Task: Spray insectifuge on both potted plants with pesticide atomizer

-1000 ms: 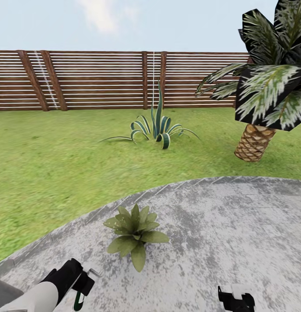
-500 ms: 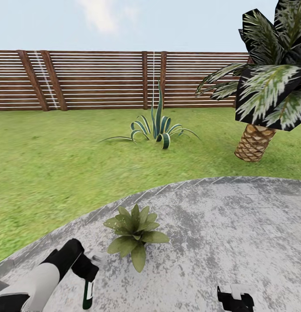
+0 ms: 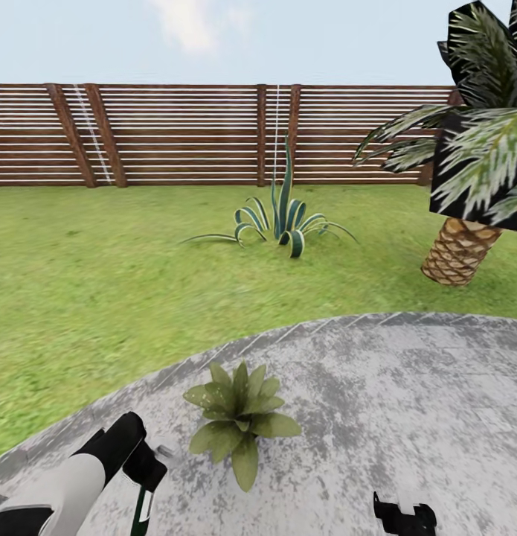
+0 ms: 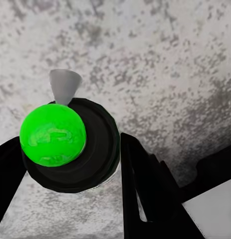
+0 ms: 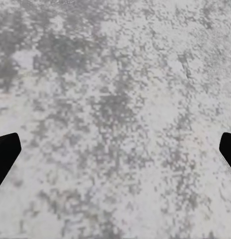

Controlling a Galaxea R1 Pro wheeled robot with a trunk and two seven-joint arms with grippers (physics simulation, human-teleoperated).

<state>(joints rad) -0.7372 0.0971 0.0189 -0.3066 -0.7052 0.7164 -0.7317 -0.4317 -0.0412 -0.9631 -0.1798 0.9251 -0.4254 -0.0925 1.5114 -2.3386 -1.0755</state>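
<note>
One potted plant (image 3: 240, 423), a low rosette of olive-green leaves, sits on the mottled grey paved round (image 3: 377, 417) near its lawn-side edge. The second potted plant is out of view. My left gripper (image 3: 147, 480) hangs just left of the plant and nearer to me, shut on the pesticide atomizer (image 3: 143, 511). In the left wrist view the atomizer (image 4: 53, 139) shows a bright green round top, a black body and a grey nozzle between the black fingers (image 4: 147, 186). My right gripper (image 3: 404, 517) is low at the right over bare paving, open, its fingertips (image 5: 5, 152) wide apart.
Green lawn (image 3: 102, 298) stretches to a brown slatted fence (image 3: 176, 134). A spiky striped agave (image 3: 284, 219) grows mid-lawn and a scaly-trunked palm (image 3: 463, 249) stands at the right, its fronds overhanging the lawn.
The whole picture has slid slightly right and down, so the camera has moved. My left arm came up a little toward the plant with the atomizer still held.
</note>
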